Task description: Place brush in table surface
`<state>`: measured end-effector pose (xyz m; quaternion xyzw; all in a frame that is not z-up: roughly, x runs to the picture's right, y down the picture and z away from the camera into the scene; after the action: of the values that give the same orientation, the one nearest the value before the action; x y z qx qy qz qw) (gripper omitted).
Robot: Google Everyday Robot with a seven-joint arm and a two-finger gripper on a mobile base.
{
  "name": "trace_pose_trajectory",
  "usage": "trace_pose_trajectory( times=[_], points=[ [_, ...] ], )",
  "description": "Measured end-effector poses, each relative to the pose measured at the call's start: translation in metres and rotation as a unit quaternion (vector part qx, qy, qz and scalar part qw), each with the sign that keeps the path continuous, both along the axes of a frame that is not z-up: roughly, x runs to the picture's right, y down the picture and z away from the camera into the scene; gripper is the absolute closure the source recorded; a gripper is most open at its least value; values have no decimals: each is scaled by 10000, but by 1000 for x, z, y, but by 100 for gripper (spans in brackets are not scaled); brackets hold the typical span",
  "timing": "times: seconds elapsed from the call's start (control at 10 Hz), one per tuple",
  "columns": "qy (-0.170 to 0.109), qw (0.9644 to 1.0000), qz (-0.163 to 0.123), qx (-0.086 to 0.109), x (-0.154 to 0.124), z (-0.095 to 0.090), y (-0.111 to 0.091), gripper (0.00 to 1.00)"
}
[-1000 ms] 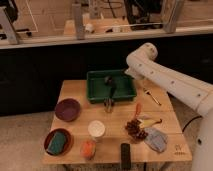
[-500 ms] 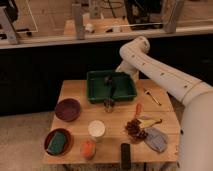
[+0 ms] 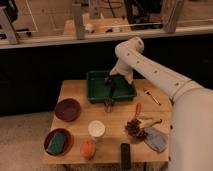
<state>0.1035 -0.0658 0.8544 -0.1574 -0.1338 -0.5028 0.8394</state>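
Slim black brush (image 3: pixel 113 94) in green tray (image 3: pixel 96 94), gripper (image 3: pixel 120 77) over it

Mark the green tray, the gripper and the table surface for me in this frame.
green tray (image 3: pixel 91 86): camera view, its left wall
gripper (image 3: pixel 110 92): camera view, midway between its fingers, hanging over the green tray
table surface (image 3: pixel 75 89): camera view, bare wood left of the tray

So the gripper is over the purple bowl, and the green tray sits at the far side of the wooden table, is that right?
Not quite. The camera view shows the gripper over the green tray, not the purple bowl, which stands apart from the tray, nearer the camera. The tray does sit at the far side of the wooden table.
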Motion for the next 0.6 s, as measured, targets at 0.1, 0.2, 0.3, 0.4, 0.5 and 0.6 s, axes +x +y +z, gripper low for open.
trace_pose_trajectory(
  times=[0.1, 0.2, 0.3, 0.4, 0.5, 0.6],
  points=[
    [-41, 9999, -83, -38, -6, 6, 1, 20],
    [-78, 9998, -162, -60, -11, 13, 4, 20],
    [-97, 9996, -249, -65, -16, 20, 7, 20],
    [-119, 9994, -326, -78, -18, 26, 11, 20],
    [-136, 9991, -390, -102, -18, 36, 16, 20],
    [-147, 9989, -428, -115, -17, 44, 20, 20]
  ],
)
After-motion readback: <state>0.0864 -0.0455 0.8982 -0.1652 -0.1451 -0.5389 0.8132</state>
